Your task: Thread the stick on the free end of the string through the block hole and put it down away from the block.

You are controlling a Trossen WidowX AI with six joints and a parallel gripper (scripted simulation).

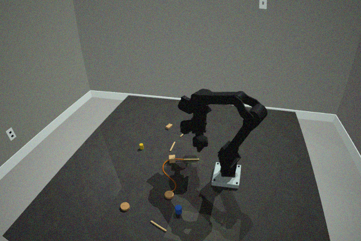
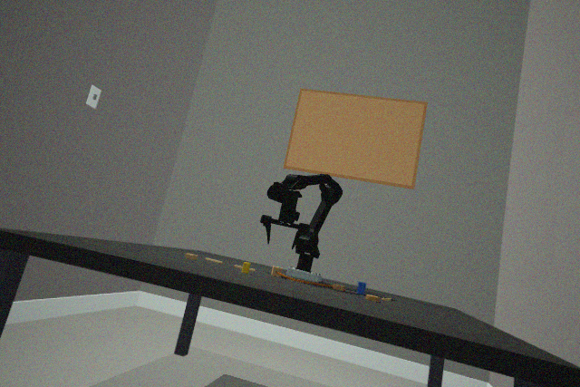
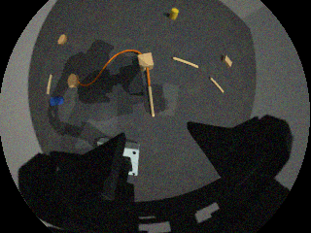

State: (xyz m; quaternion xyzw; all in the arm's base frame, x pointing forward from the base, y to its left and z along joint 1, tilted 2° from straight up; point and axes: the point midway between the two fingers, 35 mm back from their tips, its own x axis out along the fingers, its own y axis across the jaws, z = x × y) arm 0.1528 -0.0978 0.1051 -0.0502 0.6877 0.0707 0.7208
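The wooden block (image 1: 172, 158) (image 3: 146, 60) sits on the table. An orange string (image 1: 163, 169) (image 3: 108, 62) runs from the round wooden button (image 1: 168, 195) (image 3: 73, 81) in a curve to one side of the block and comes out at the opposite side. The stick (image 1: 191, 159) (image 3: 152, 102) on the string's end lies flat on the table, a short length of string between it and the block. My gripper (image 2: 281, 245) (image 3: 156, 130) is wide open and empty, raised well above the table and touching nothing. The inside of the block's hole is hidden.
Loose sticks (image 1: 172, 146) (image 1: 158, 226) (image 3: 217, 85) lie around. A yellow cylinder (image 1: 141, 146) (image 3: 174, 14), a blue cylinder (image 1: 178, 209) (image 3: 56, 101), a second round button (image 1: 124, 206) (image 3: 62, 39) and a small wooden piece (image 1: 168, 126) (image 3: 227, 61) also rest on the table.
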